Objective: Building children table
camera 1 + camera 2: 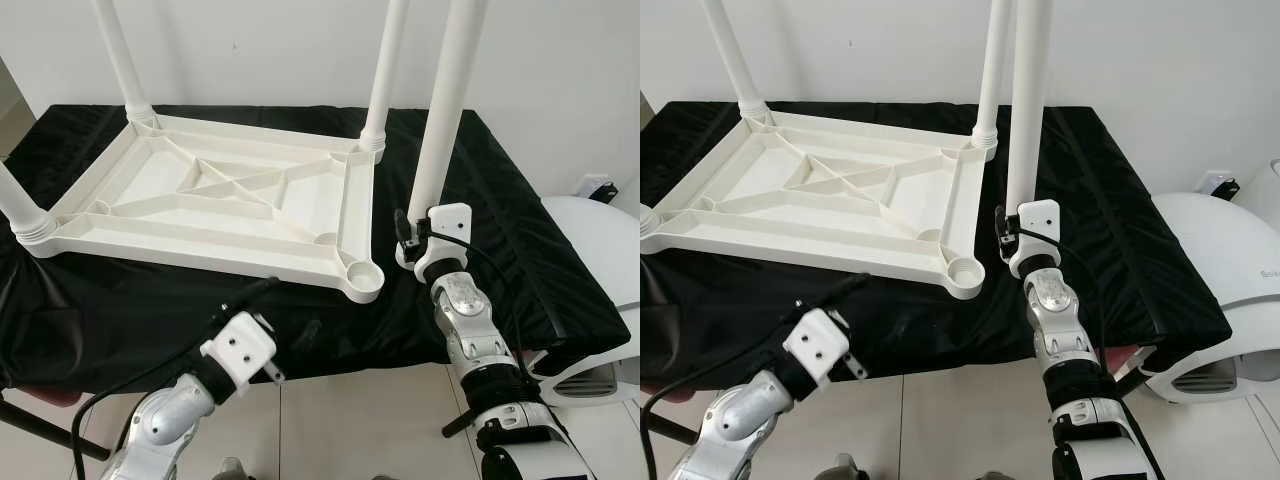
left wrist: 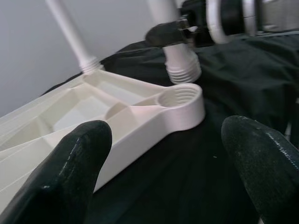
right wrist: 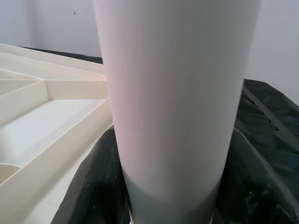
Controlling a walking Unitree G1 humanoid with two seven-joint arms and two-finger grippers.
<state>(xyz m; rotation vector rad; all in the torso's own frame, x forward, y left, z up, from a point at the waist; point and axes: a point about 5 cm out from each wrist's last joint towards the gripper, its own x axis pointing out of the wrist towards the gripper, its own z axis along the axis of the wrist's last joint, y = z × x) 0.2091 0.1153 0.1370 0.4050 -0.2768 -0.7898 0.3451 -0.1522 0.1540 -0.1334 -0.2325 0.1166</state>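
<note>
Right now the right gripper (image 1: pixel 412 232) squeezes a white table leg (image 1: pixel 443 110) held upright just beside the empty corner hole (image 1: pixel 365 273) of the upside-down tabletop (image 1: pixel 215 200) on the black counter (image 1: pixel 500 200), while the left gripper (image 1: pixel 262 288) waits open nearby.

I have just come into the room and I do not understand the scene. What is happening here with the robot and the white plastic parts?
The robot is assembling a white plastic children's table top, which lies upside down on a black cloth-covered surface. Three legs already stand in their corners. The right gripper holds the fourth white plastic tube leg upright, just beside the empty threaded corner socket. The left gripper is open, near the table top's front edge.
</note>
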